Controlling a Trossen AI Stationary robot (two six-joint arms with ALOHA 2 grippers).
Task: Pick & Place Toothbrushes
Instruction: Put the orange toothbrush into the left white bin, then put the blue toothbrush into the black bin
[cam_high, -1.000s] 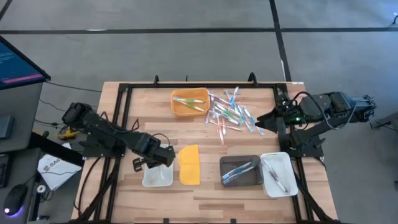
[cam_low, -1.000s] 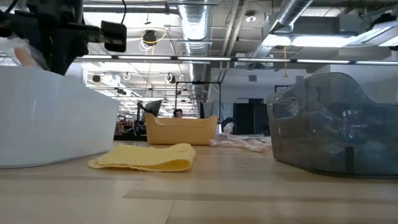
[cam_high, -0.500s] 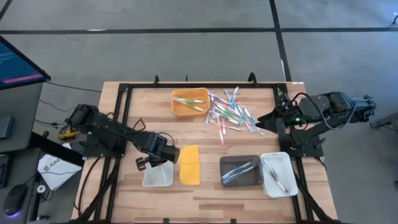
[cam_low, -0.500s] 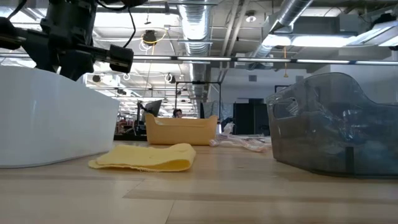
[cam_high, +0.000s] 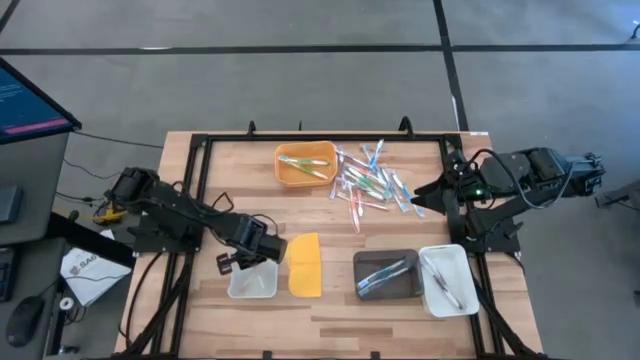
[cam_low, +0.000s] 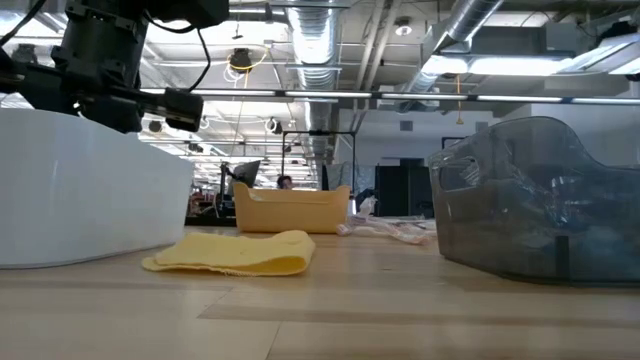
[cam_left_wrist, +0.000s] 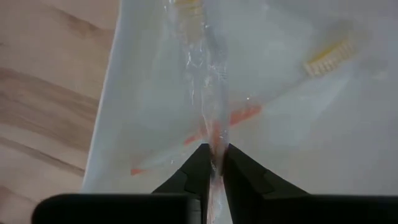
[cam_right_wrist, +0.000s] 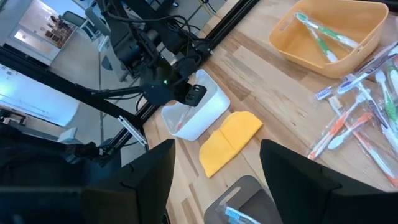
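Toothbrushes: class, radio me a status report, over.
Left gripper over white tray, jaws pinching orange toothbrush. Right gripper open, idle by loose toothbrushes. Yellow cloth beside tray, not blocking.

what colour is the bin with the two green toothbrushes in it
Orange bin, holding green-and-white toothbrushes; the right wrist view shows it best.

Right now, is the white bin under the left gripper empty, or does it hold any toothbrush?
Not empty. The white bin holds an orange toothbrush, its wrapper between the left gripper fingertips; another brush head lies deeper in.
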